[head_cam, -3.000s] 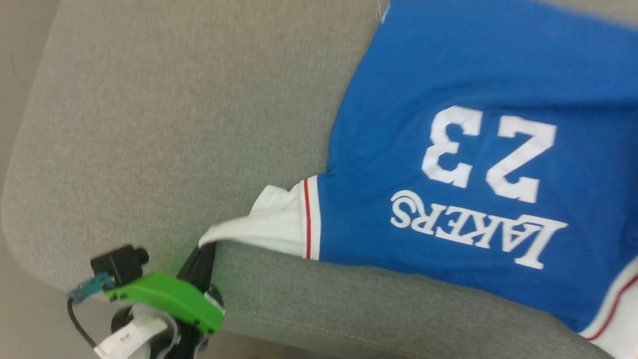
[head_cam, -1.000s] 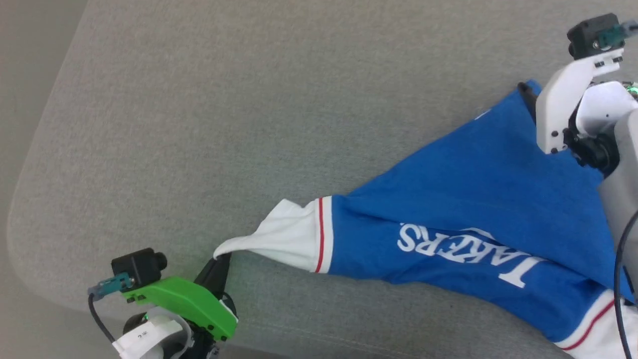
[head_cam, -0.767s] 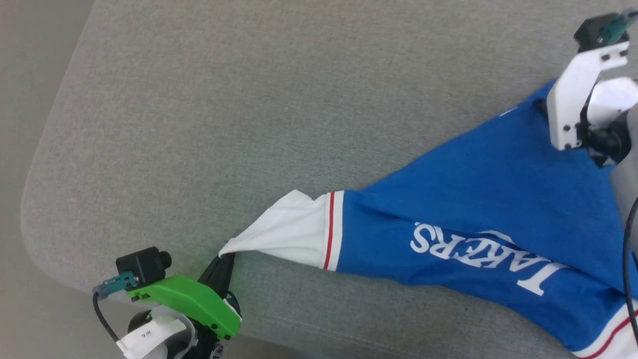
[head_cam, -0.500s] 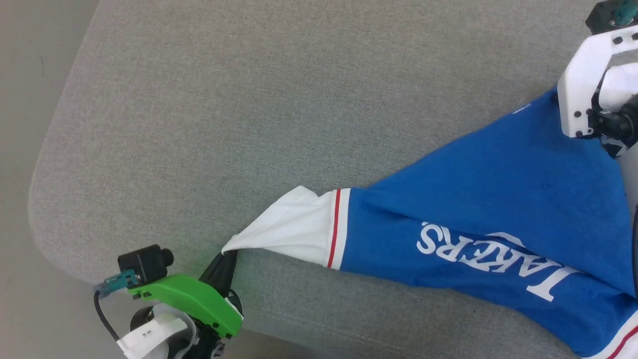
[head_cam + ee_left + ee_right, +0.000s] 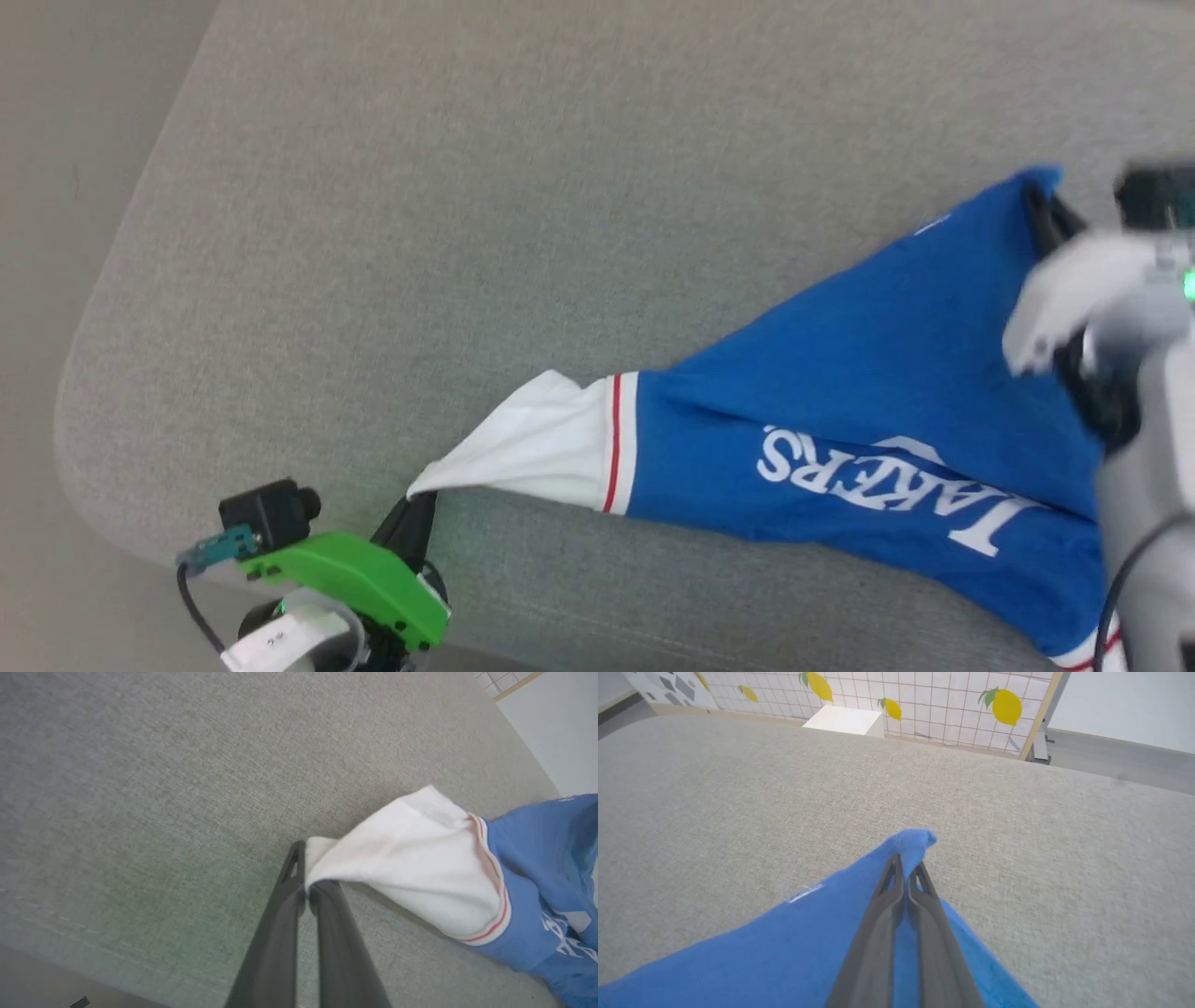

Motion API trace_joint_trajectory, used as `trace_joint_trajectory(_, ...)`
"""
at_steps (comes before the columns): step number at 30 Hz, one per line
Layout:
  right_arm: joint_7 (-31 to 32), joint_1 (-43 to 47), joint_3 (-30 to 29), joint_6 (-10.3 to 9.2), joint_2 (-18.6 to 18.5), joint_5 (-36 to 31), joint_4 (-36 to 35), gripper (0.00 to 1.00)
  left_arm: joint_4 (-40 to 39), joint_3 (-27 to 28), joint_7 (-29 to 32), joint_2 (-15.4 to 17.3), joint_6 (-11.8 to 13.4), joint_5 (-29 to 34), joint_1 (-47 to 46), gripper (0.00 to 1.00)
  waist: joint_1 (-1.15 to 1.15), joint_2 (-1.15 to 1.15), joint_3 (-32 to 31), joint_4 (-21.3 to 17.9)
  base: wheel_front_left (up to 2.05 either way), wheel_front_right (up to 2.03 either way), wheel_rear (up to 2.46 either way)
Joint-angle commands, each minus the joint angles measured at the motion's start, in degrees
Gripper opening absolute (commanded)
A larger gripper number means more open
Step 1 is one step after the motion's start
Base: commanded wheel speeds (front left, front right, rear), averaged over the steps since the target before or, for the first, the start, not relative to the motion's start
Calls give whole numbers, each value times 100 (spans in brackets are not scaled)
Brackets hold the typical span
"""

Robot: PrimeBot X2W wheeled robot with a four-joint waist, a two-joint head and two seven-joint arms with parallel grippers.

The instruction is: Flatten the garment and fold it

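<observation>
The garment (image 5: 868, 373) is a royal-blue shirt with white "LAKERS" lettering, stretched across a grey cushion from lower left to upper right. Its white sleeve (image 5: 527, 448) with red stripe trim points toward my left gripper (image 5: 417, 499), which is shut on the sleeve's tip (image 5: 314, 851). In the left wrist view the left gripper (image 5: 306, 877) pinches the white cloth between its dark fingers. At the right, my right gripper (image 5: 1038, 201) is shut on a blue corner of the garment (image 5: 911, 841). The right gripper (image 5: 906, 863) holds that corner raised off the cushion.
The grey upholstered cushion (image 5: 467, 233) has a rounded corner at the left and a seamed front edge (image 5: 579, 616). Beyond it a tiled wall with lemon prints (image 5: 924, 700) and a white box (image 5: 843, 718) stand at the back. Floor (image 5: 56, 233) lies to the left.
The right gripper has shut on the blue corner of the garment. The head view has shifted. The left gripper keeps its hold on the sleeve.
</observation>
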Motion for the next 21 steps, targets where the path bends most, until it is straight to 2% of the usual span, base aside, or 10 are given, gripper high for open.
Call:
trace_joint_trajectory(1, -365, 355, -173, -9, 137, -42, -163, 0, -3, 50, -26, 61, 49, -68, 116, 0, -1, 0, -398, -277, 0, 0, 0)
trace_joint_trajectory(4, -975, 1046, -523, -9, 459, -111, -564, 0, -46, 76, -3, 124, 94, -71, 268, 0, -1, 0, -661, -467, 0, 0, 0)
trace_joint_trajectory(8, -1278, 1932, -887, -9, 751, -119, -1121, 0, -145, 98, 30, 179, 164, -74, 429, 0, -1, 0, -970, -659, 0, 0, 0)
trace_joint_trajectory(15, -1062, 3067, -1032, -9, 893, 97, -1981, 0, -317, 118, 18, 289, 249, 1, 628, 0, -1, 0, -1347, -944, 0, 0, 0)
trace_joint_trajectory(21, -401, 3283, -613, -9, 885, 83, -2583, 0, -588, 255, -17, 350, 262, -44, 414, 0, -1, 0, -1442, -1144, 0, 0, 0)
